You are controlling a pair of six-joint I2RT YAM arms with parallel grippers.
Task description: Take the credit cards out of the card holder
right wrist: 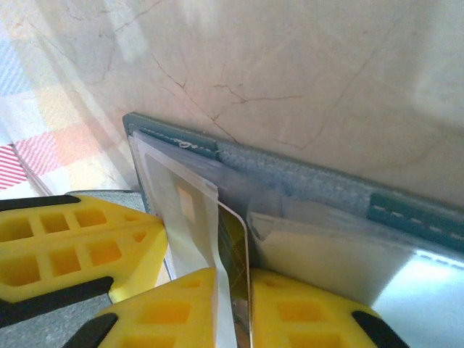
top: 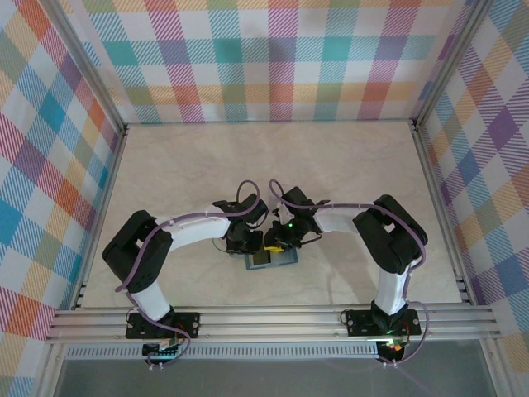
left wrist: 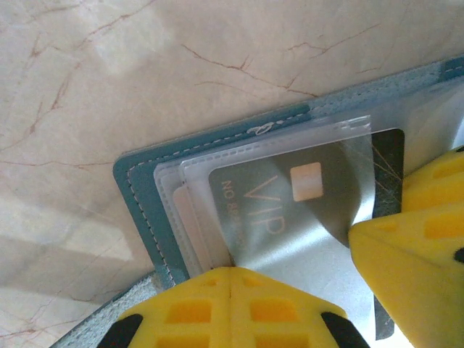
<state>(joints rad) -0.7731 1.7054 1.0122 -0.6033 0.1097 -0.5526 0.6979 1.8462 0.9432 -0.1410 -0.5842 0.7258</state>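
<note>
The teal card holder lies open on the table, its stitched edge and clear sleeves facing up. A grey credit card marked VIP with a chip sits partly in the top sleeve. My right gripper is part open around that card's edge, with a fold of clear sleeve beside it between the fingers. My left gripper is shut, its joined tips pressing on the sleeves beside the card. A pale card shows under the lower sleeves.
Both arms meet over the holder near the table's front middle. The marble-patterned table top stretches behind them to the checked back wall. A metal rail runs along the near edge.
</note>
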